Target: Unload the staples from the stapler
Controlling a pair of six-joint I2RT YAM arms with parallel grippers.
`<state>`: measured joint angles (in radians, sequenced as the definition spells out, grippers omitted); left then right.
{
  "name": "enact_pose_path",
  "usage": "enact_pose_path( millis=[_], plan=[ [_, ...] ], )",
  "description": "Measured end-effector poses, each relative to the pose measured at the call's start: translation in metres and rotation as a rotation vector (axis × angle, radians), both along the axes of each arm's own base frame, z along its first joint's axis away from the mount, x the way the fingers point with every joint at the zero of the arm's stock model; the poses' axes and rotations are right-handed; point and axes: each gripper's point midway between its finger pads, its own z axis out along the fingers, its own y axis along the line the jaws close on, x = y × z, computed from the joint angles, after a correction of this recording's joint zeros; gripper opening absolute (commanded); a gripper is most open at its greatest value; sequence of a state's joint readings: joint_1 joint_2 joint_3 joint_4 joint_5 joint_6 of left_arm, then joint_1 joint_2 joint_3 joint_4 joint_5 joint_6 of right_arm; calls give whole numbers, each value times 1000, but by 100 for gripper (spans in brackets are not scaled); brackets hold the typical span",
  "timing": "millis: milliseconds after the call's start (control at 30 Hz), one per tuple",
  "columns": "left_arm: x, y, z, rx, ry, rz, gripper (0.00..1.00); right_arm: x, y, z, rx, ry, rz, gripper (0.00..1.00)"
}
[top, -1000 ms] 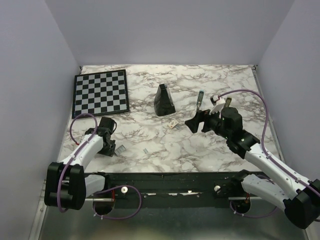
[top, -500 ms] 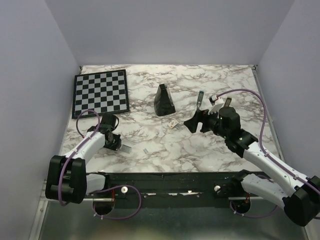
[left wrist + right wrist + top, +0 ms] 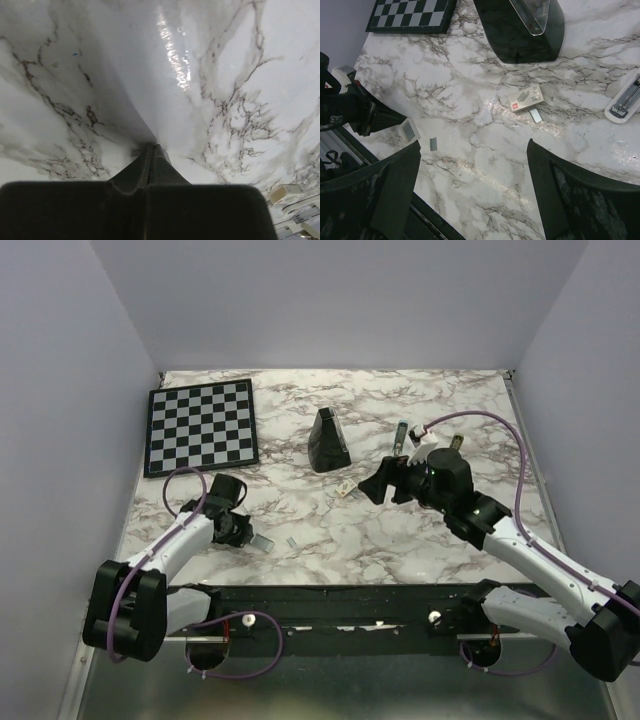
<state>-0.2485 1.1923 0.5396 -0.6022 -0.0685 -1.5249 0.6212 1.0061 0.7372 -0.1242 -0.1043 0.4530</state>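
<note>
1. Left gripper (image 3: 252, 537) is low over the near-left of the table (image 3: 460, 400), fingers pressed together. The wrist cam shows no gap between them.
2. A small pale grey piece (image 3: 410, 130) sits right at its tip. Can't tell if it's pinched or just touching.
3. Right gripper (image 3: 472, 145) hangs above the mid-right, jaws wide apart w/ nothing between them, only bare marble under it.
4. Stapler (image 3: 400, 436) lies on the table at the back right, behind the right gripper and right of the black wedge (image 3: 327, 440). Neither gripper touches it.
5. From the right wrist cam the stapler looks opened up, w/ a pale tray and a dark channel down the middle. It's cut off at the frame edge, so can't tell whether anything is in the channel.
6. Staples (image 3: 433, 144) – a tiny grey strip – lie loose on the marble, near the left gripper's tip but apart from it.
7. 2nd strip (image 3: 536, 116) lies just beside a little white box (image 3: 525, 97) w/ a red mark, in front of the wedge. Box lies flat, and I can't see what's inside.
8. Chessboard (image 3: 200, 427) is at the back left, well apart from the rest – nothing on it.
</note>
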Motion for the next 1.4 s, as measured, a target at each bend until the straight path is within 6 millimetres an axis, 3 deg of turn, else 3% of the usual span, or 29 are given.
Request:
enact_pose_path(
  millis=[167,400,500,633,667,800,867,1000,1100,1167,1333,1400],
  plan=[
    [-20,5,0,6,26,9,0,-6,8,-2,-11,4,17,92],
    [-40,10,2,10,31,12,0,-16,26,-30,-70,70,51,88],
    [-38,18,14,47,-15,25,0,-26,38,-38,-100,91,81,88],
    [-18,41,51,169,-137,48,0,-38,53,-32,-98,86,117,88],
    [-12,45,59,194,-166,52,3,-40,56,-30,-90,82,124,88],
    [0,60,79,287,-242,25,46,-41,59,-28,-91,71,124,91],
    [3,64,77,313,-254,-19,55,-37,57,-30,-108,67,106,97],
    [3,63,60,308,-231,-107,99,-29,57,-32,-155,54,70,100],
    [2,65,49,334,-165,-183,98,-26,61,-30,-173,44,62,100],
    [1,68,45,356,-110,-220,92,-26,64,-31,-189,50,63,100],
    [6,75,37,359,-17,-234,60,-27,80,-37,-229,72,76,100],
    [1,79,28,349,37,-228,52,-31,88,-42,-252,88,96,100]
  ],
)
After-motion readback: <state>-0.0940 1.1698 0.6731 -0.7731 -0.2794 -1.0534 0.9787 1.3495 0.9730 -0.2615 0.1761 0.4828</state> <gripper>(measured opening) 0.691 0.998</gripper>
